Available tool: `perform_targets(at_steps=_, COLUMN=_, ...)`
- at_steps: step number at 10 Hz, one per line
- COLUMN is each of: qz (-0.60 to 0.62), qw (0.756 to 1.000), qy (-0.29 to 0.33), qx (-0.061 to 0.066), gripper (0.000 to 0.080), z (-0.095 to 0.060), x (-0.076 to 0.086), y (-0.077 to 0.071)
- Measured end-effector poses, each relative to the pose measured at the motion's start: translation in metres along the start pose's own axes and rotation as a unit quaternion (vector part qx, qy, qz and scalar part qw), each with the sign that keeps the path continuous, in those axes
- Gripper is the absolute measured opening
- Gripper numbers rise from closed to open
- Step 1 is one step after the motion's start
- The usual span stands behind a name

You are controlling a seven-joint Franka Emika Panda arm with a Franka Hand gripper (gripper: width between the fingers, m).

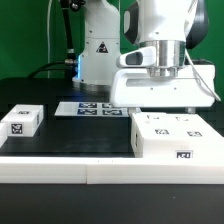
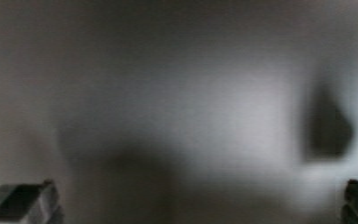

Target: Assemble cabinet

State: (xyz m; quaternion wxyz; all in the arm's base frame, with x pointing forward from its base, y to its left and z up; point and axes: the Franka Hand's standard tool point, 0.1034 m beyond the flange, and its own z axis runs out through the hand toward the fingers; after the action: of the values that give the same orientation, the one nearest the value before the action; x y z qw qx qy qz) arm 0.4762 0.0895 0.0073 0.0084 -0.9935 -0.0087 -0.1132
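Note:
The cabinet is the big white box with small tags, on the black mat at the exterior view's right. My gripper hangs down just behind its far side, and its fingers are hidden there. In the wrist view the gripper has its fingertips far apart at the two sides of the picture, with nothing between them. All that shows past them is a blurred grey surface very close to the camera, with a dark smear on it.
A small white cube with tags sits at the exterior view's left. The marker board lies flat behind the middle. The arm's base stands at the back. A white rail runs along the front.

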Motion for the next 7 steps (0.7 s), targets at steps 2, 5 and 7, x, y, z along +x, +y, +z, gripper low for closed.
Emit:
perform_targets(at_steps=2, qz=-0.008, qw=1.000, qy=0.001, qx=-0.001, gripper=0.0797, z=0.0013, x=0.0012, y=0.0025)
perform_targets(at_steps=5, qz=-0.012, qw=1.000, qy=0.000, qx=-0.001, gripper=0.0797, z=0.0013, x=0.0011, y=0.0024)
perform_targets(at_steps=7, qz=-0.013, qw=1.000, qy=0.002, qx=-0.002, gripper=0.0797, z=0.0019, x=0.0043, y=0.0047)
